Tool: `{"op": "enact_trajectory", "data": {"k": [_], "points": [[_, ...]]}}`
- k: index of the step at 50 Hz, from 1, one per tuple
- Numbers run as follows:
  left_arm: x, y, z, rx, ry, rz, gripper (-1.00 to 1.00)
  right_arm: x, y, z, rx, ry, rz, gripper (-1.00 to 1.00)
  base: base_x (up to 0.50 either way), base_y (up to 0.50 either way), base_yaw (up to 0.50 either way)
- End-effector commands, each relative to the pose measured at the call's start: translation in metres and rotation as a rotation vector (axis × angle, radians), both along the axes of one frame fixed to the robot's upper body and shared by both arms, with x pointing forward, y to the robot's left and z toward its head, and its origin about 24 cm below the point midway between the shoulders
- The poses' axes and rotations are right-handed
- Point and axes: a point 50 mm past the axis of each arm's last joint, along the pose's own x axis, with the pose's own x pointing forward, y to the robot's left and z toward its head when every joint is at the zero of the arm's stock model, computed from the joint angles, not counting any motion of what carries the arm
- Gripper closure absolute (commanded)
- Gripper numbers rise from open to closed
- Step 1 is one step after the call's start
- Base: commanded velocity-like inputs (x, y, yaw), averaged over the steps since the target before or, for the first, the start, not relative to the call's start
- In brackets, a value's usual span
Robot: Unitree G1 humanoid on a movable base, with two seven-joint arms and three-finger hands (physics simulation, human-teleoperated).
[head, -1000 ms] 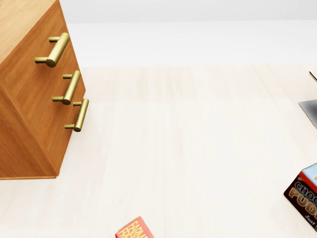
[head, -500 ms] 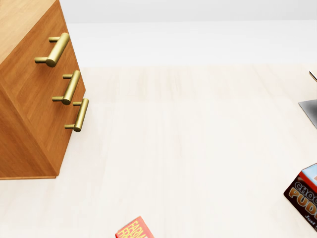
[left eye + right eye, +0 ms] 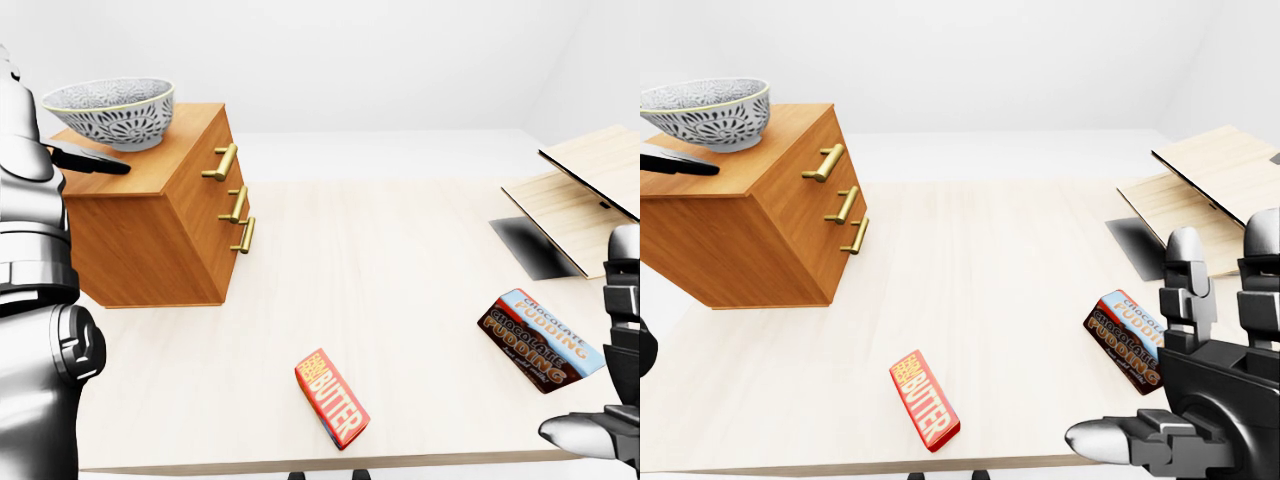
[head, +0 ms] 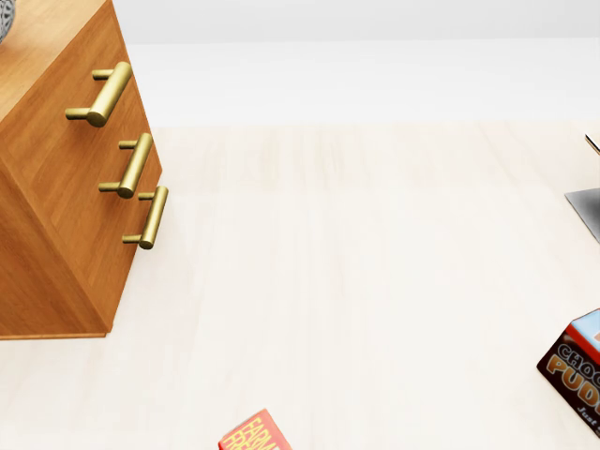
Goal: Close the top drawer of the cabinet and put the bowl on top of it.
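We see bowl [image 3: 108, 110] resting on cabinet [image 3: 160, 235], far left; top drawer [image 3: 222, 160] looks flush, so task seems nearly complete. Beside bowl, left hand [image 3: 88, 160], mostly hidden: we cannot tell its grip. Near right, right hand [image 3: 1200, 400] splayed, empty, kept clear.

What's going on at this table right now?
The robot's left hand reaches beside the patterned bowl, which is on top of the wooden cabinet; whether it grips the bowl is unclear. The top drawer looks shut. The right hand hangs open and empty near a pudding box.
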Motion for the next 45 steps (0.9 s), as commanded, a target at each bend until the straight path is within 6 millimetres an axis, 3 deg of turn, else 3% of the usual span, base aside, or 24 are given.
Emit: {"op": "enact_trajectory", "data": {"k": [1,17,27,31,35,45], "points": [[0.001,-0.001,-0.005,0.027,0.045,-0.013,-1.00,0.000,0.000,0.000,-0.001,0.000,0.000,-1.00,0.00,0.00,0.00],[-0.004,0.001,0.011,0.042,-0.010,-0.009,-1.00,0.001,0.001,-0.001,-0.004,0.004,0.003,-1.00,0.00,0.00,0.00],[-0.017,-0.007,0.037,0.073,-0.131,-0.087,-1.00,0.001,0.002,-0.001,-0.004,0.006,0.005,-1.00,0.00,0.00,0.00],[-0.026,-0.019,0.050,0.098,-0.195,-0.176,-1.00,0.001,0.002,-0.001,-0.004,0.008,0.006,-1.00,0.00,0.00,0.00],[-0.055,-0.047,0.070,0.204,-0.313,-0.333,-1.00,0.001,0.002,-0.002,-0.004,0.012,0.007,-1.00,0.00,0.00,0.00],[-0.102,-0.105,0.079,0.357,-0.460,-0.613,-1.00,0.001,0.003,-0.003,-0.004,0.023,0.013,-1.00,0.00,0.00,0.00]]}}
